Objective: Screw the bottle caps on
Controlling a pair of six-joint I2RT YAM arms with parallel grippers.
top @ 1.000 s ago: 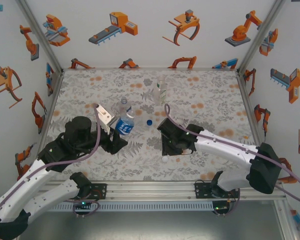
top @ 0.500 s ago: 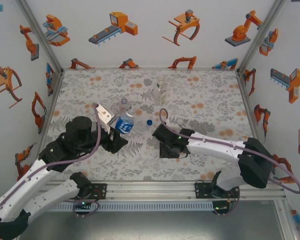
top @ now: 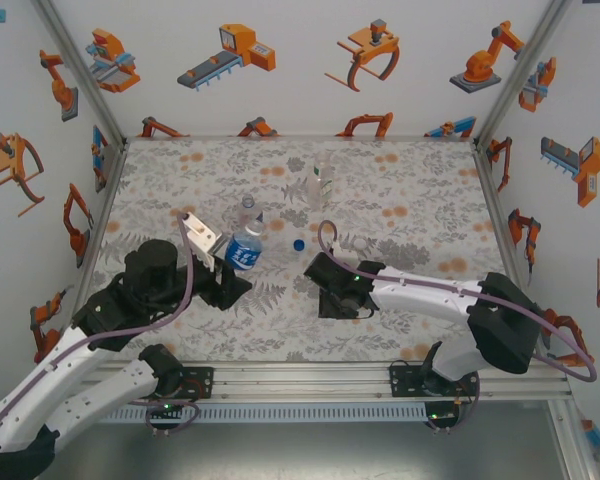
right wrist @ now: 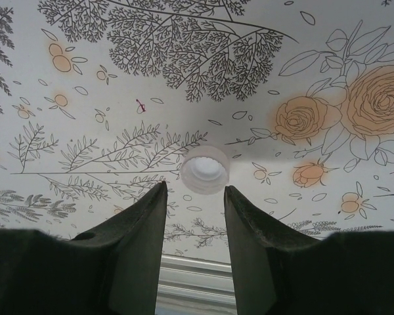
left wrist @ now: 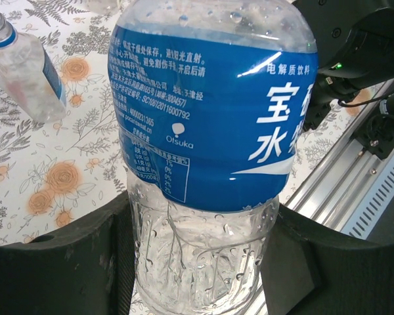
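My left gripper (top: 235, 270) is shut on the squat blue-label bottle (top: 245, 250), which is held up above the table. In the left wrist view this bottle (left wrist: 210, 131) sits between both jaws of the left gripper (left wrist: 197, 269). A slim open bottle (top: 247, 210) (left wrist: 20, 72) stands just behind it. The green-label bottle (top: 320, 182) stands farther back. A blue cap (top: 298, 244) lies between the arms. My right gripper (top: 330, 287) (right wrist: 194, 188) is open and low over the table. A white cap (right wrist: 204, 169) lies open side up just past its fingertips, not gripped.
The right arm (left wrist: 354, 52) lies close to the right of the held bottle. The aluminium rail (top: 300, 380) runs along the table's near edge, and patterned walls close the left, back and right sides.
My right gripper has come down closer to the table. The left arm has barely moved, with the bottle still held.
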